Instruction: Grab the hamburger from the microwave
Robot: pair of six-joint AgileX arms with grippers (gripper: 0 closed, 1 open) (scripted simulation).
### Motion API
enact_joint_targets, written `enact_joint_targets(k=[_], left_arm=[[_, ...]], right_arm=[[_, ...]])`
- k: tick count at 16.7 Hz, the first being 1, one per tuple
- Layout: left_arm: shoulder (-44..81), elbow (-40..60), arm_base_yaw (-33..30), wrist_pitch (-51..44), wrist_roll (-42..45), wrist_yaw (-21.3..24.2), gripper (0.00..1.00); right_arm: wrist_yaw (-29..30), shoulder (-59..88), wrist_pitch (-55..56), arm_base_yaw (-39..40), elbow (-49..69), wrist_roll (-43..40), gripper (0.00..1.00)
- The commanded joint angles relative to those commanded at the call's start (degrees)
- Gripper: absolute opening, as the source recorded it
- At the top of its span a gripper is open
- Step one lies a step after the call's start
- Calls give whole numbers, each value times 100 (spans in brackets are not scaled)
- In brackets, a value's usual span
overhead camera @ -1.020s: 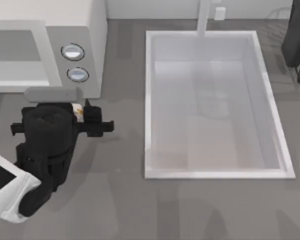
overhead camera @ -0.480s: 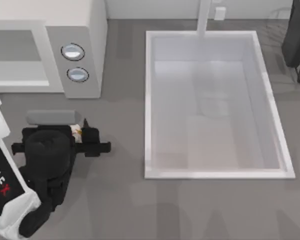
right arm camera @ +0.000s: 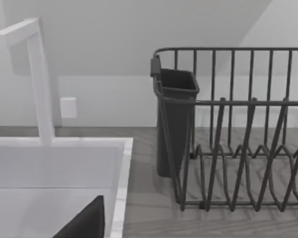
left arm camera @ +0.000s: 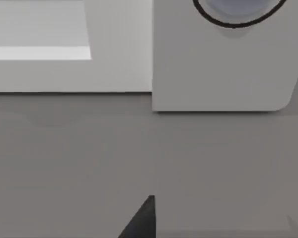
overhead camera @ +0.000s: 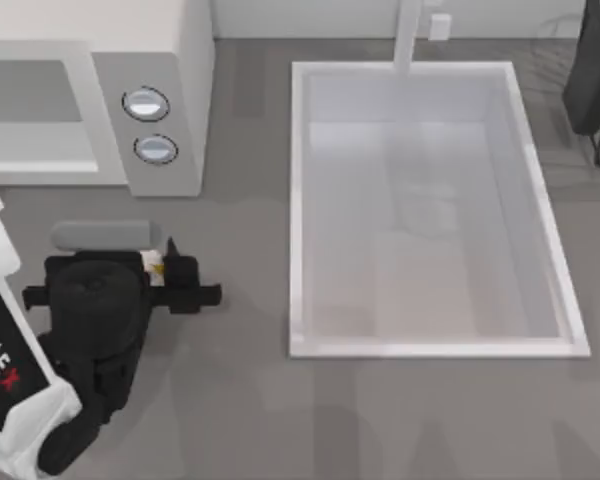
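Left pincer point(overhead camera: 158, 268) pinching hamburger point(overhead camera: 155, 266) between its fingers, over desk point(overhead camera: 240, 400), near the microwave point(overhead camera: 150, 110) front. Right pincer state: cannot tell.

The grey table point(overhead camera: 240, 400) carries the white microwave point(overhead camera: 170, 60) at ten o'clock, its dialled grey panel facing six o'clock. A white sink point(overhead camera: 298, 220) is set into the surface from centre toward three o'clock. A dark wire dish rack point(right arm camera: 228, 148) stands at one o'clock, just beside the sink.
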Motion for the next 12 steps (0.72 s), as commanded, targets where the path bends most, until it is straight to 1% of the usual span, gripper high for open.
enact_joint_targets(k=[6, 7, 12], left_arm=[[0, 0, 0, 0, 0, 0, 98], [0, 0, 0, 0, 0, 0, 100], [0, 0, 0, 0, 0, 0, 100]], right_arm=[[0, 0, 0, 0, 0, 0, 100], [0, 0, 0, 0, 0, 0, 100], [0, 0, 0, 0, 0, 0, 100]])
